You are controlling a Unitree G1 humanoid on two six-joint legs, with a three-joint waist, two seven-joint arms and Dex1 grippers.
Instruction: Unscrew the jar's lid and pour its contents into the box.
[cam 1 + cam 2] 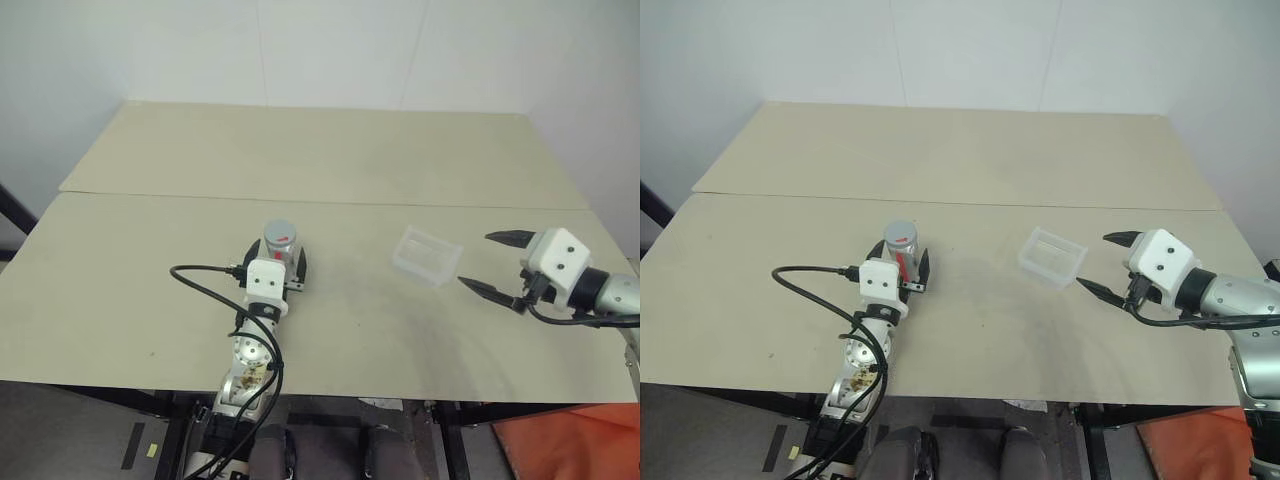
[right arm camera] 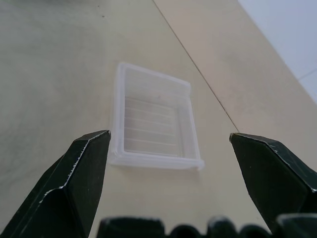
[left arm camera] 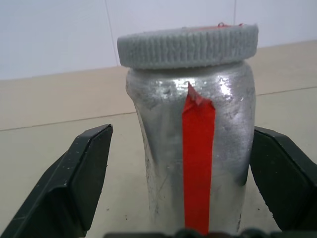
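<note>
Jar: silver-grey, red stripe on its side, upright on the near table, left of centre, lid on, standing between the spread fingers of the left gripper, a gap showing on one side. Box: clear plastic, right of the jar and apart from it. Right gripper: jaws wide and empty, just right of the box.

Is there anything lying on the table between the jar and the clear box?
No. In the left eye view, bare table lies between the jar and the box.
</note>
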